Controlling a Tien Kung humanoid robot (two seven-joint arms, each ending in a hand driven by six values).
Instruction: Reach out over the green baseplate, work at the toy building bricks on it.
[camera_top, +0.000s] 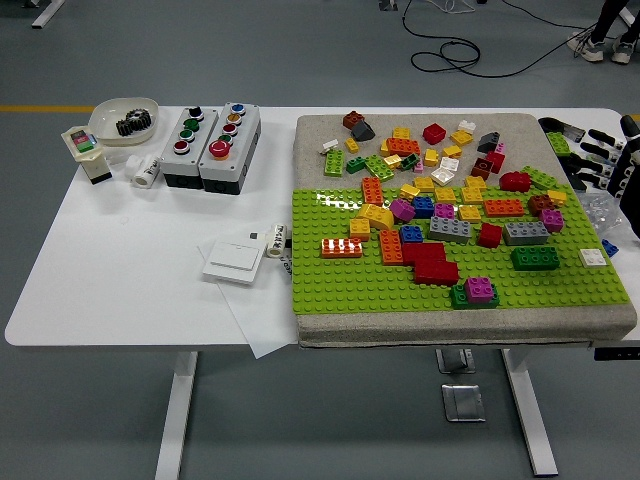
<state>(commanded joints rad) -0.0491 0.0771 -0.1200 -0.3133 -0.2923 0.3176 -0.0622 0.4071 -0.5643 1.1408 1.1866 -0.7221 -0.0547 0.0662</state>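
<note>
Scanning from the near edge of the white bench (120, 290), we meet the grey pad (330, 330) first, and on it the green baseplate (350, 285), its front rows of studs mostly bare. Just behind that bare strip sits a dark green brick with a purple one on top (474, 291), then a red block (432, 262), an orange brick (342, 248) to its left and a dark green brick (535, 258) to its right, with a small white piece (592, 257) close to the plate's right edge. Further back the toy building bricks (440, 200) crowd together in yellow, grey, orange and blue across the plate's far half, and more spill loose onto the bare pad beyond it. Off to the left of the pad lie a white switch plate (233, 261) and, further back, two grey button boxes (210, 145) and a white bowl (122, 118). And there's the right hand (600, 155), coming in at the right edge beside the plate's far corner, fingers (575, 150) spread and relaxed, holding nothing. The left arm is nowhere in view. My read: this is the reach stage, the hand poised at the plate's margin, not yet on any brick. The next move calls for travelling leftward over the plate and settling those open fingers around one chosen brick without knocking its close neighbours.
</note>
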